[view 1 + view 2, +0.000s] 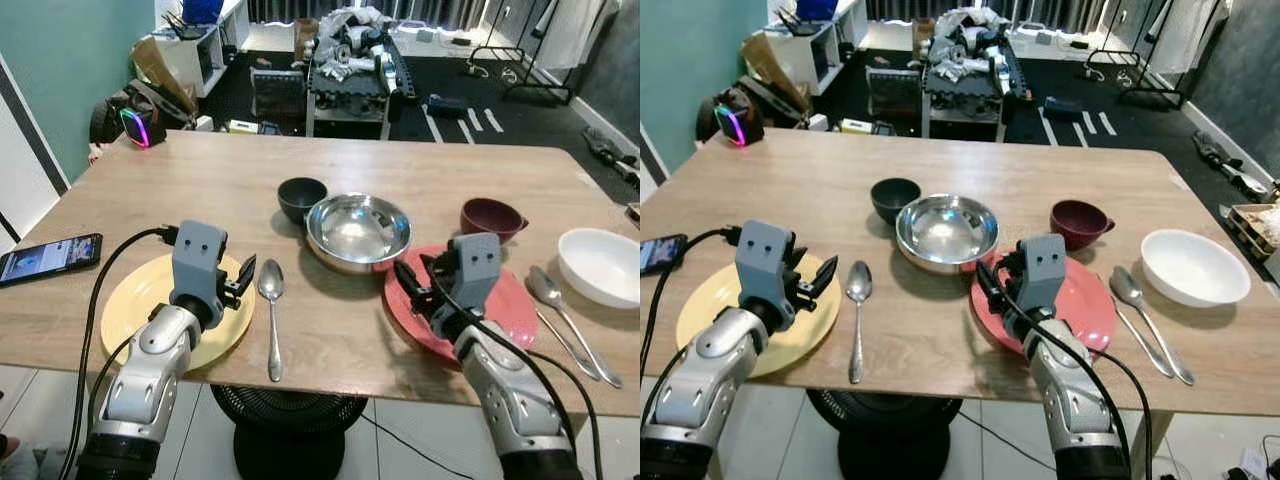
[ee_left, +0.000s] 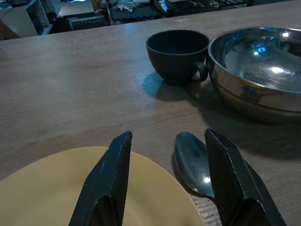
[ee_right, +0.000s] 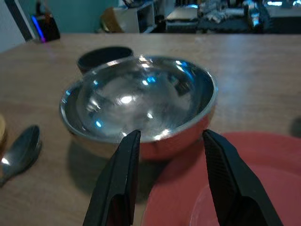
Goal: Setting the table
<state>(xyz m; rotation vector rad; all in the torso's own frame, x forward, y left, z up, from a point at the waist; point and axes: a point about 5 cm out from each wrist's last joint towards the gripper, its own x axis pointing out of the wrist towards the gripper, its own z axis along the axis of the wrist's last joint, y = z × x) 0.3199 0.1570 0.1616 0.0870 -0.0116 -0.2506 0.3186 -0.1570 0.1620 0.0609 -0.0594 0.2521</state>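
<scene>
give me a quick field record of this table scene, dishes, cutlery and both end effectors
table: wooden table
plates: yellow plate at the robot's left, red plate at its right
bowls: steel bowl at centre, its edge over the red plate; white bowl far right
cups: dark cup left of the steel bowl, maroon cup to its right
cutlery: one spoon right of the yellow plate; one spoon and a knife right of the red plate
left end effector: open, over the yellow plate's right edge
right end effector: open, over the red plate, pointing at the steel bowl
extra: phone at the left edge
</scene>
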